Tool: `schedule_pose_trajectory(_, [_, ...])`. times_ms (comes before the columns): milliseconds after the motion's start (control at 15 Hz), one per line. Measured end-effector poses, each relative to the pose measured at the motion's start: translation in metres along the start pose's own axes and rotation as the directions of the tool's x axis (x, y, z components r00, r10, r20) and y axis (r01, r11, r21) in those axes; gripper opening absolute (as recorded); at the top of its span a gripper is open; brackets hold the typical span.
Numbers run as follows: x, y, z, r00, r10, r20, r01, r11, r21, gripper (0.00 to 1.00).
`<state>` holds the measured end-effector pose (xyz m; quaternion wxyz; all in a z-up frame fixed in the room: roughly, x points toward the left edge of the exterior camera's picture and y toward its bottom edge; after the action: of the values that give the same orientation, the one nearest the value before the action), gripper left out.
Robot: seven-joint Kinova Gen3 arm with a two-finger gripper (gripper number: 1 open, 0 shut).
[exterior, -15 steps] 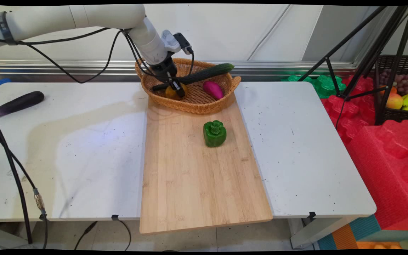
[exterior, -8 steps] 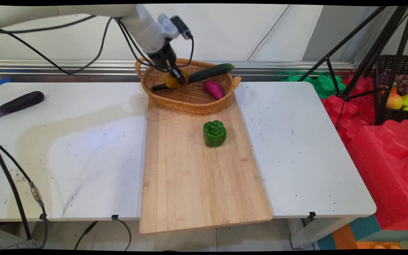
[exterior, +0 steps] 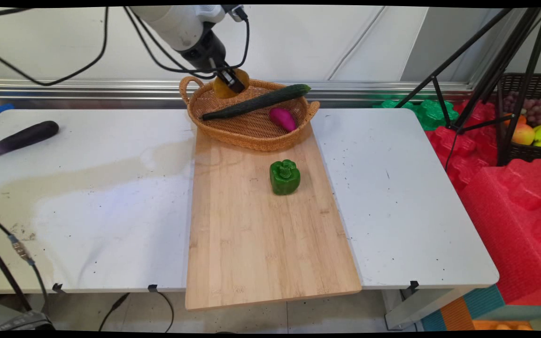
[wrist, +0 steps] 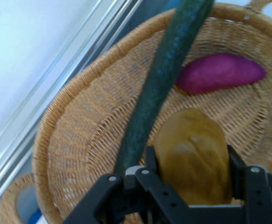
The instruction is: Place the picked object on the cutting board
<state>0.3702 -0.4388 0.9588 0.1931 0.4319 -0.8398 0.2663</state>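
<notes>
My gripper (exterior: 231,82) (wrist: 190,163) is shut on a yellow-brown potato-like vegetable (exterior: 224,88) (wrist: 192,158), held in the air above the back left part of the wicker basket (exterior: 251,136) (wrist: 75,140). Below it in the basket lie a long dark green cucumber (exterior: 256,102) (wrist: 161,79), resting slantwise across the rim, and a purple sweet potato (exterior: 282,118) (wrist: 218,73).
The basket stands at the far end of a wooden cutting board (exterior: 261,234). A green bell pepper (exterior: 284,177) sits on the board. A dark eggplant (exterior: 21,137) lies at the table's far left. Tripod legs (exterior: 467,65), red foam and a fruit crate (exterior: 531,117) are to the right.
The gripper has risen out of the basket with the yellow-brown vegetable in it, moving up and toward the back wall. The other vegetables have stayed put.
</notes>
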Motion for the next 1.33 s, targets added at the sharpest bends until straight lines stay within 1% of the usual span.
schedule_pose_trajectory(200, [-0.013,0.019,-0.021,1.000,-0.001,-0.010,0.001,1.000,-0.014,0.00])
schedule_pose_trajectory(333, [-0.027,0.037,-0.034,1.000,0.004,-0.012,-0.005,1.000,-0.031,0.00])
schedule_pose_trajectory(467, [-0.038,0.050,-0.040,1.000,0.009,-0.008,-0.009,0.999,-0.044,0.00])
schedule_pose_trajectory(667, [-0.060,0.073,-0.046,1.000,0.012,0.011,-0.011,0.997,-0.070,0.00])
schedule_pose_trajectory(867, [-0.076,0.089,-0.041,1.000,0.009,0.027,-0.007,0.996,-0.085,0.00])
schedule_pose_trajectory(1000, [-0.083,0.095,-0.032,0.999,0.018,0.035,-0.015,0.996,-0.092,0.00])
schedule_pose_trajectory(1333, [-0.089,0.099,-0.002,0.998,0.036,0.061,-0.029,0.993,-0.112,0.00])
